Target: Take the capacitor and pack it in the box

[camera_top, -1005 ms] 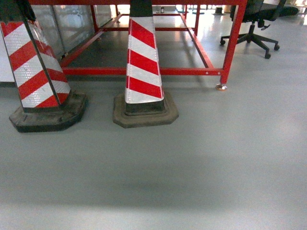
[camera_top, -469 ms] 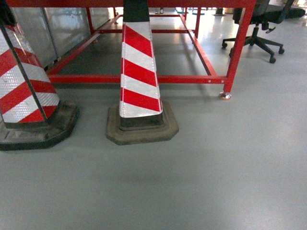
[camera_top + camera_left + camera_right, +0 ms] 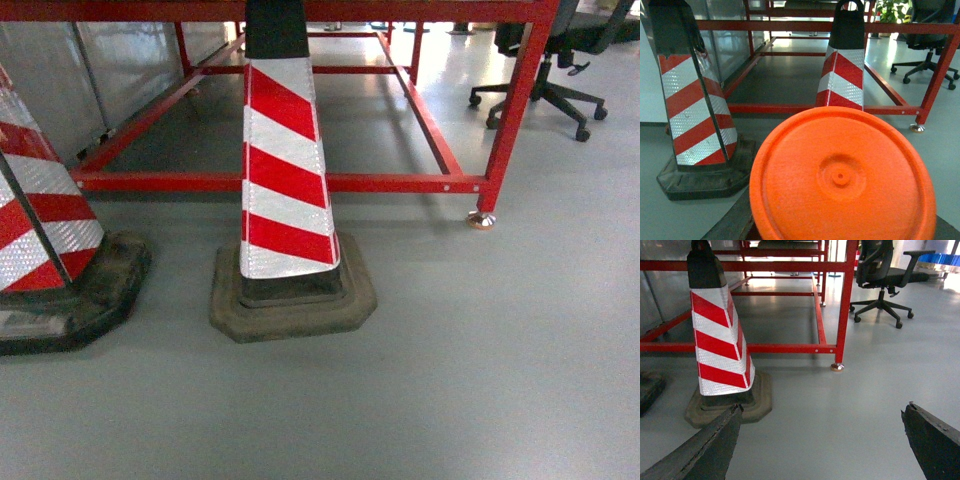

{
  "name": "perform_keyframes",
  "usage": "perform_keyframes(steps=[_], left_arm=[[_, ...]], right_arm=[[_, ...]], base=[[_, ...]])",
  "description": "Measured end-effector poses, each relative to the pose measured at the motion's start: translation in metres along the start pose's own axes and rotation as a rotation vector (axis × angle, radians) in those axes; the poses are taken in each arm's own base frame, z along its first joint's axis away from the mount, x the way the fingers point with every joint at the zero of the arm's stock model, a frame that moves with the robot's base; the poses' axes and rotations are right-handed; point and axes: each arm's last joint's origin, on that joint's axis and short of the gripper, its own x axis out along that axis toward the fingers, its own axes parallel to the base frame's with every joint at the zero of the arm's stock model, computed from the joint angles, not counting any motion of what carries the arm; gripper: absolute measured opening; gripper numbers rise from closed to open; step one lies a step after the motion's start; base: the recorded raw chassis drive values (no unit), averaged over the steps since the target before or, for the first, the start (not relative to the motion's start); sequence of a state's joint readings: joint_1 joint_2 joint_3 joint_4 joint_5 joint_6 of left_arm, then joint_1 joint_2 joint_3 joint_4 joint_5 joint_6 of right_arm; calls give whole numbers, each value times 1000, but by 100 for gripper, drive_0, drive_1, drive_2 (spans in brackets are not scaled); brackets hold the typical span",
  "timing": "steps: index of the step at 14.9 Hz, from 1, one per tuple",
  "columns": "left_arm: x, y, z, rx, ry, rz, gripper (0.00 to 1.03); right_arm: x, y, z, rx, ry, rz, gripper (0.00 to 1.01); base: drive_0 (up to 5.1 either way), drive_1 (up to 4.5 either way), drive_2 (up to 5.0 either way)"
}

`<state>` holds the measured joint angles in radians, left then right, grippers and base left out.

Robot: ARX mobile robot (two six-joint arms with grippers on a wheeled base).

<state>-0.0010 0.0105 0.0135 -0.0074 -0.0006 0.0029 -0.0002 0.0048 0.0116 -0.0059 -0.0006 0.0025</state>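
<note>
Since the earlier head pictures both cones have slid left and lower in view, and the red frame's foot [image 3: 481,219] now sits lower.

Counted left to right in the head view: two striped cones, the left cone [image 3: 45,240] cut by the edge and the middle cone [image 3: 285,180] cut by the top edge; one red frame [image 3: 400,183]; one office chair [image 3: 545,85].

The capacitor, an orange disc [image 3: 840,177], fills the lower part of the left wrist view and hides the left pincer that holds it, so the pincer's opening cannot be told. Beyond the disc stand the same two cones.

The right pincer [image 3: 822,412] gapes wide, its two dark fingers [image 3: 705,450] far apart with only bare floor between them. One cone stands beyond its left finger, the chair far beyond its right.

No box shows in any view, so its place relative to either pincer cannot be told.
</note>
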Motion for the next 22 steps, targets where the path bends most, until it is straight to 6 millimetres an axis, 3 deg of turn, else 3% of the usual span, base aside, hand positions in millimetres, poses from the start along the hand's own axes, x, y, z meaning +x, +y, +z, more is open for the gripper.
perform_keyframes(steps=[19,22], left_arm=[[0,0,0,0,1,0,44],[0,0,0,0,0,0,44]], right_arm=[[0,0,0,0,1,0,98],[0,0,0,0,0,0,98]], base=[[10,410,-390],[0,0,0]])
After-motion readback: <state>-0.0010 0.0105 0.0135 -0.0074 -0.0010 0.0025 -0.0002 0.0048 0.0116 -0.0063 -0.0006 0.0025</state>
